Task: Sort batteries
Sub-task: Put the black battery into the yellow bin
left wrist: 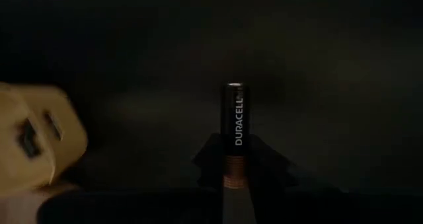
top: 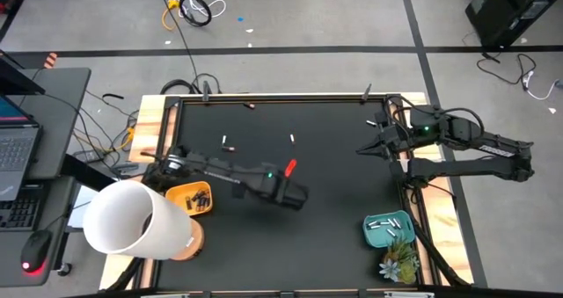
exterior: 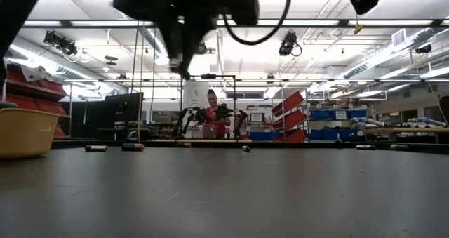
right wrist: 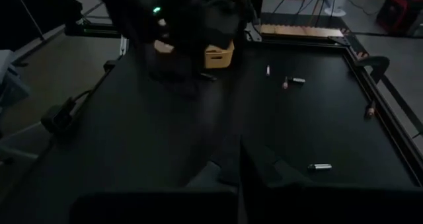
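Observation:
My left gripper (top: 296,195) hangs over the middle of the black mat, high above it in the low view (exterior: 184,68), shut on a dark battery (left wrist: 235,121) with a copper end. The orange tray (top: 179,192) at the mat's left holds dark batteries (top: 200,199). The teal tray (top: 370,236) at the near right holds white batteries (top: 388,222). Loose batteries lie flat on the mat (top: 226,142), (top: 292,139), (top: 249,106). My right gripper (top: 362,149) waits shut at the mat's right side (right wrist: 240,166), touching nothing. My left gripper pinches the dark battery at its copper end (left wrist: 234,170) between the two fingers. The black end (left wrist: 234,88) sticks out past the fingertips, in line with the fingers. The fingers point down from above, and the battery is lifted clear of the mat.
A white battery (right wrist: 319,166) lies close before my right gripper, others farther off (right wrist: 295,80), (right wrist: 372,110). A white cylinder (top: 132,219) and a small plant (top: 398,263) stand at the near corners. The mat has a raised frame (top: 281,97). A person (exterior: 212,115) stands beyond the table.

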{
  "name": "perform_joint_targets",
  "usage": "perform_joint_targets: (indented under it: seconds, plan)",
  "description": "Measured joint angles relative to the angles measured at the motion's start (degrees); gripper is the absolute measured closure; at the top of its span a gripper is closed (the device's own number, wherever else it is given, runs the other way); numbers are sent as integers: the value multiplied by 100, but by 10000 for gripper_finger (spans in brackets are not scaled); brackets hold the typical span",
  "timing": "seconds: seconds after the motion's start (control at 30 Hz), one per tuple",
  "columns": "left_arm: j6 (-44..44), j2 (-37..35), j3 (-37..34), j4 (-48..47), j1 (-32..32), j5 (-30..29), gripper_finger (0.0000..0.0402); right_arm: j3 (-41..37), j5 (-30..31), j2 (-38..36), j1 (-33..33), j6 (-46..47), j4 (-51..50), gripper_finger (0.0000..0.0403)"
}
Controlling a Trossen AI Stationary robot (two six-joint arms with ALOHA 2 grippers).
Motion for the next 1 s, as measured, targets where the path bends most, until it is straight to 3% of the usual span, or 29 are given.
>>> perform_joint_targets:
  seconds: [0.17, 0.57, 1.0]
  plan:
    - [-846, -380, -378, -19, -373, 117, 353, 0, -3, 13, 0, 5, 82, 402]
    - [-2699, -1718, -1793, -28, -837, -586, 353, 0, -48, 104, 7, 66, 254, 402]
    - [-2421, -2662, -2982, 502, -619, -890, 353, 2, -159, 403, 4, 171, 591, 402]
